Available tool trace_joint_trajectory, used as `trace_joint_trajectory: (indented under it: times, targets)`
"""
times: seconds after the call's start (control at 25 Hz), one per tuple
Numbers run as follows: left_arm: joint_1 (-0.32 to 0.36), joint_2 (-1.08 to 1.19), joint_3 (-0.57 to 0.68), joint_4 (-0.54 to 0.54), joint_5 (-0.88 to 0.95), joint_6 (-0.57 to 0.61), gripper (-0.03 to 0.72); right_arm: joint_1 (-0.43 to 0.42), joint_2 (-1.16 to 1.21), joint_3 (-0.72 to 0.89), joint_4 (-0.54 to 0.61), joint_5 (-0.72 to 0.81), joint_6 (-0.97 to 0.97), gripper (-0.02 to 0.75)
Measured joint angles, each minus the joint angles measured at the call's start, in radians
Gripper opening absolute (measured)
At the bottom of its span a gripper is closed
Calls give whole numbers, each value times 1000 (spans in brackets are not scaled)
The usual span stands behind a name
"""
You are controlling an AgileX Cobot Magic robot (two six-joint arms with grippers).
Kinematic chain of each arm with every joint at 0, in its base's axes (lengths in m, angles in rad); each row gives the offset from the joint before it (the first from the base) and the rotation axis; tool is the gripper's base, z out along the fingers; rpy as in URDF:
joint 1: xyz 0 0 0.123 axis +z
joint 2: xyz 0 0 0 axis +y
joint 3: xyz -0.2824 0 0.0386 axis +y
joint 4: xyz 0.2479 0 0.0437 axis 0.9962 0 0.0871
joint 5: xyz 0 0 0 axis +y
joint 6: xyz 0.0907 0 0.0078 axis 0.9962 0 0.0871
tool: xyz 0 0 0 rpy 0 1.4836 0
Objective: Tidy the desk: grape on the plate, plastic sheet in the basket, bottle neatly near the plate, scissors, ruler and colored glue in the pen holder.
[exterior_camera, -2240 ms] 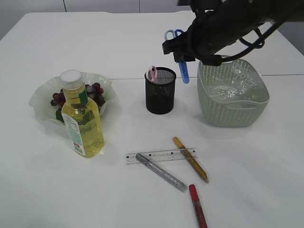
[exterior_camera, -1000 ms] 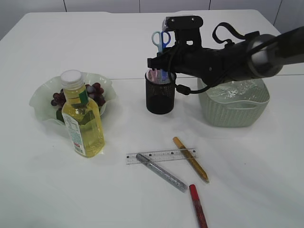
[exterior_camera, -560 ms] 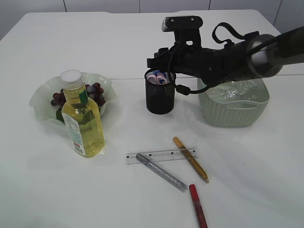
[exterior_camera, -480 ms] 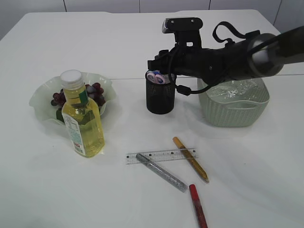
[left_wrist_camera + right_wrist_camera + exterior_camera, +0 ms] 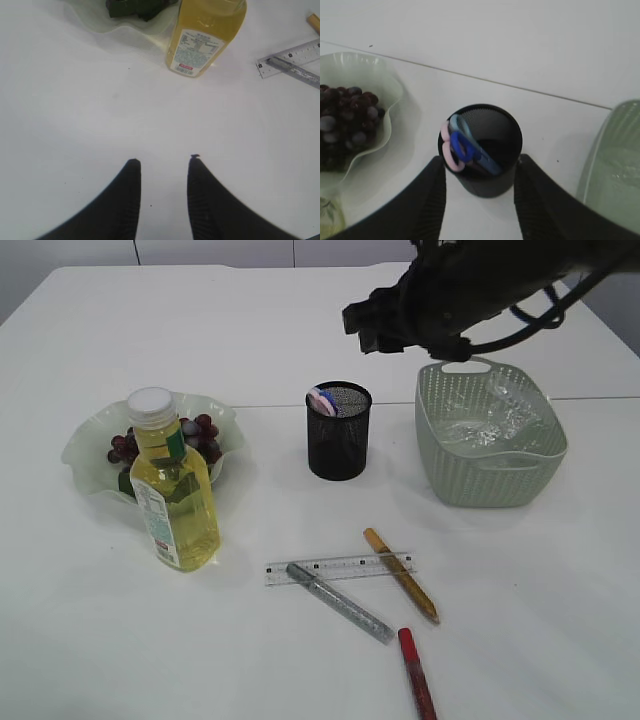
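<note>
Now scissors (image 5: 466,148) lean handles-up in pen holder (image 5: 482,150); right end effector (image 5: 479,200) gapes empty.

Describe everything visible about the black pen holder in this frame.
The pen holder is a round cup of black wire mesh with a solid rim, standing upright on the white table between the plate and the basket, touching neither. Inside, scissors lean against its left wall, blue and pink handles up at the rim. The right tool, open, hangs above it without contact.
</note>
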Motion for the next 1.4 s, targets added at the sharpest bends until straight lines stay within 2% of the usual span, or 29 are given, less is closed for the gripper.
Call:
trace_joint_trajectory:
  times: [0.16, 0.28, 0.44, 0.6, 0.72, 1.04, 1.2, 1.4]
  targets:
    - [0, 0, 0, 0, 0, 0, 241, 0, -93, 0, 0, 184, -32, 333]
    - [0, 0, 0, 0, 0, 0, 241, 20, -114, 0, -2, 343, -245, 333]
    - [0, 0, 0, 0, 0, 0, 241, 104, -98, 0, -9, 514, -478, 333]
    - [0, 0, 0, 0, 0, 0, 241, 176, -30, 0, -49, 536, -595, 331]
    - [0, 0, 0, 2, 0, 0, 241, 200, 27, 0, -92, 536, -632, 321]
    - [0, 0, 0, 2, 0, 0, 241, 204, 188, -92, -123, 594, -726, 321]
    - [0, 0, 0, 2, 0, 0, 241, 204, 259, -160, -82, 632, -819, 321]
    - [0, 0, 0, 4, 0, 0, 241, 204, 298, -172, -57, 657, -879, 372]
